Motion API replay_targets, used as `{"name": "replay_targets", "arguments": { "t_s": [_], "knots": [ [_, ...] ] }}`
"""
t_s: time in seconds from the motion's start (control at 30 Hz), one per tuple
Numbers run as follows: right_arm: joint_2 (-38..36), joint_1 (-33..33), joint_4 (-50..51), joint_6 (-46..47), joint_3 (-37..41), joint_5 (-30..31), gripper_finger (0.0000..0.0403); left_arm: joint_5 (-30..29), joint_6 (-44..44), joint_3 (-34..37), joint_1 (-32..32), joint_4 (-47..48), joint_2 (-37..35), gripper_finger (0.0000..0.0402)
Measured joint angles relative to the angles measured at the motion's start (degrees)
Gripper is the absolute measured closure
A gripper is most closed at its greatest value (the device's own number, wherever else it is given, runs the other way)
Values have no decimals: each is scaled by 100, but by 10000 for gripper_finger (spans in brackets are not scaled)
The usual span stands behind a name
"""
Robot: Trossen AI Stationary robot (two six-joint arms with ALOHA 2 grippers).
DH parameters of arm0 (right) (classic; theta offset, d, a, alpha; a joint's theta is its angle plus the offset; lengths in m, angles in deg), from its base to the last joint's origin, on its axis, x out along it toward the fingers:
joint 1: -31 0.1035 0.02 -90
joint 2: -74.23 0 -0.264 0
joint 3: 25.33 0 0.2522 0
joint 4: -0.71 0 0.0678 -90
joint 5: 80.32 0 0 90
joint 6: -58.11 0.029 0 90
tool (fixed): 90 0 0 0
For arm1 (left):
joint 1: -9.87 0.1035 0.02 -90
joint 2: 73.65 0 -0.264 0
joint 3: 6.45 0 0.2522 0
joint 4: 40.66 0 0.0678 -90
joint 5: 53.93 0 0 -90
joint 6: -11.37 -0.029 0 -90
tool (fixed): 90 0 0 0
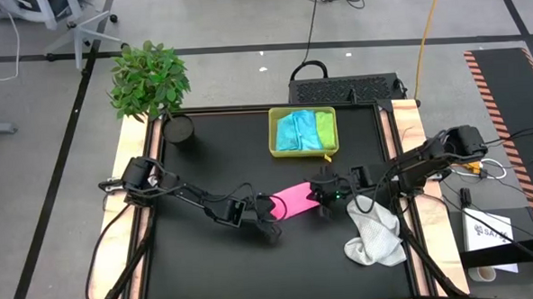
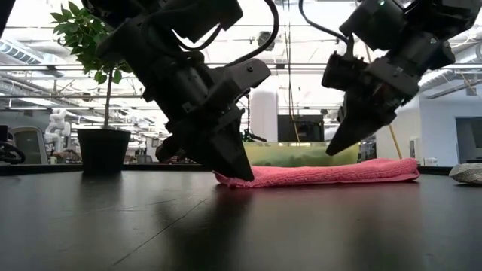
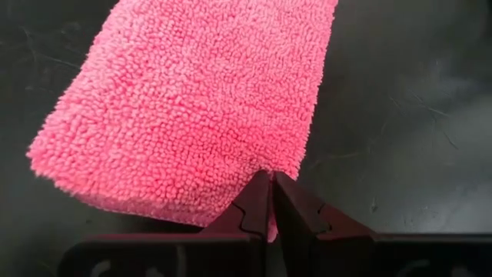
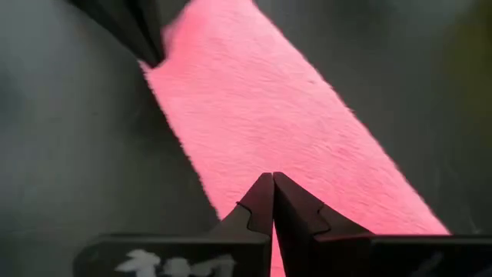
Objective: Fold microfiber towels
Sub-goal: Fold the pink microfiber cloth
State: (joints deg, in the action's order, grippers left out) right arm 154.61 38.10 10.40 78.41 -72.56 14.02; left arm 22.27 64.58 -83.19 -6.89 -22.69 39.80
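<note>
High view: the pink towel (image 1: 293, 200), a fuzzy microfiber cloth folded into a narrow strip, is laid flat near the middle of the matte black table (image 1: 209, 269), angled from about 8 o'clock to 2 o'clock. The left gripper (image 1: 272, 229) is set at the strip's 8 o'clock end, the right gripper (image 1: 324, 201) at its 2 o'clock end. In the left wrist view the left gripper (image 3: 271, 178) is seen with fingers pressed together, tips touching the towel's (image 3: 184, 100) looped-pile edge; whether cloth is pinched cannot be told. In the right wrist view the right gripper (image 4: 272, 178) is clenched too, tips over the pink strip (image 4: 269, 115); a grasp cannot be confirmed. In the low view the towel (image 2: 324, 173) is shown as a flat two-layer slab on the table.

A crumpled white towel (image 1: 376, 235) is heaped at 4 o'clock by the table's edge. At 12 o'clock a rigid yellow-green tray (image 1: 274, 136) holds a folded light blue towel (image 1: 295, 132) beside a lime green towel (image 1: 325, 129). A potted plant (image 1: 151, 82) is placed at 10 o'clock
</note>
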Motion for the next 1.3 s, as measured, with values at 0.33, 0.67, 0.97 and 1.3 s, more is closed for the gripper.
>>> {"name": "replay_targets", "arguments": {
  "t_s": [0.33, 0.67, 0.97, 1.3],
  "knots": [
    [5, 26, -211, 238, 0, -164, 403, 4, 9, 4, -4, 0, 0, 376],
    [647, 203, -168, 295, 0, -166, 403, -12, 11, 9, -6, -6, 6, 376],
    [457, 52, 830, 145, -28, -193, 403, -20, 11, 9, -1, -31, 17, 376],
    [-356, -48, 2533, -22, 0, -139, 403, -26, -35, 11, -4, -22, 17, 376]
  ]
}}
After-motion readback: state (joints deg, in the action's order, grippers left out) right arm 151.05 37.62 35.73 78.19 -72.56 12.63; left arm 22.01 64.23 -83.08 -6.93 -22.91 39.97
